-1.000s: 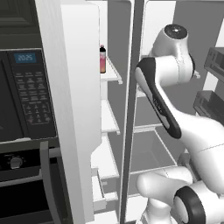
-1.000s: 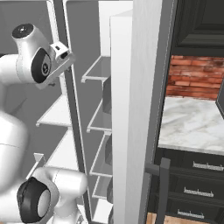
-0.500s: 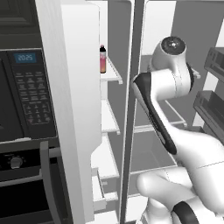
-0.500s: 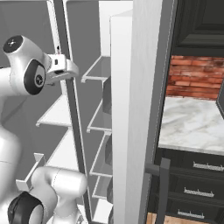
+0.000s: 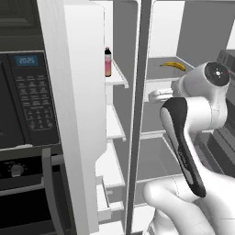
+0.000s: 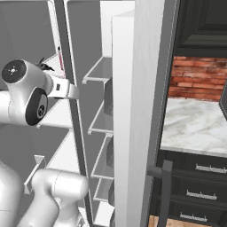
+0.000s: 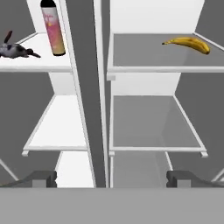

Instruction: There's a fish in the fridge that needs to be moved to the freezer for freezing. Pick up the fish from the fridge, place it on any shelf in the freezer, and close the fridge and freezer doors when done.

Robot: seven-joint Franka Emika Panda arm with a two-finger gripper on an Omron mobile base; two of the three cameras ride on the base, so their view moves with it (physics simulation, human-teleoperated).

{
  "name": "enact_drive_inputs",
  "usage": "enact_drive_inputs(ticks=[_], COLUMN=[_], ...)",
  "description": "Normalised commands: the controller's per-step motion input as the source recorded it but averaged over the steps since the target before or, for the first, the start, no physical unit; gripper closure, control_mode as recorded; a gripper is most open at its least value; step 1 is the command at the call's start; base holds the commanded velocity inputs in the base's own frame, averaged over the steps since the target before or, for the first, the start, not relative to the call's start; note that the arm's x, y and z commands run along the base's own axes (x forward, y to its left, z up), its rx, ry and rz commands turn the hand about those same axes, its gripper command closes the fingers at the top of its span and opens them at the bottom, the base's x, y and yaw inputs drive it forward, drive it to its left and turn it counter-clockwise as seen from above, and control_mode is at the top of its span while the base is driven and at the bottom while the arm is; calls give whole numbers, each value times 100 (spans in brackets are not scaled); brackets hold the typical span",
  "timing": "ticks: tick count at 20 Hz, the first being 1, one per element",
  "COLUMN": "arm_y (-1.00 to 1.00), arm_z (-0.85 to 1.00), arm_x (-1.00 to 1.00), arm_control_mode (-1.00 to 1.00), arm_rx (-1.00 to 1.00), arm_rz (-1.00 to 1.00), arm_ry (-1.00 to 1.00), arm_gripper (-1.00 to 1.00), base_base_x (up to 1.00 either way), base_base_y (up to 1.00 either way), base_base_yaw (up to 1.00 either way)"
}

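Pincer (image 7: 111, 179) spread wide and holding nothing, facing the post between the two open compartments.
The fish (image 7: 16, 50) lies on the upper white shelf (image 7: 48, 64) of the freezer (image 7: 59, 122), just beside the pink bottle (image 7: 53, 28); a banana (image 7: 187, 43) lies on the fridge's (image 7: 153, 122) upper grey shelf.

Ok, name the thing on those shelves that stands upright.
The pink bottle with the dark cap; the banana and the small grey thing beside the bottle lie flat.
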Motion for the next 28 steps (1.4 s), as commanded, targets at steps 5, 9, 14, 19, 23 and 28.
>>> enact_drive_inputs(ticks=[5,9,14,19,23,28], arm_y=[0,0,0,0,0,-50], arm_z=[-11,0,0,0,0,0], arm_x=[-1,-4,0,0,0,-39], arm_control_mode=[-100,100,100,100,100,-100], arm_rx=[0,0,0,0,0,0], arm_rz=[0,0,0,0,0,0], arm_ry=[-12,-3,0,0,0,-6], arm_gripper=[-100,-100,-100,-100,-100,-100], base_base_x=[0,-66,-99,-57,-4,-3], base_base_y=[0,0,0,-13,-7,-4], base_base_yaw=[0,0,0,0,0,0])
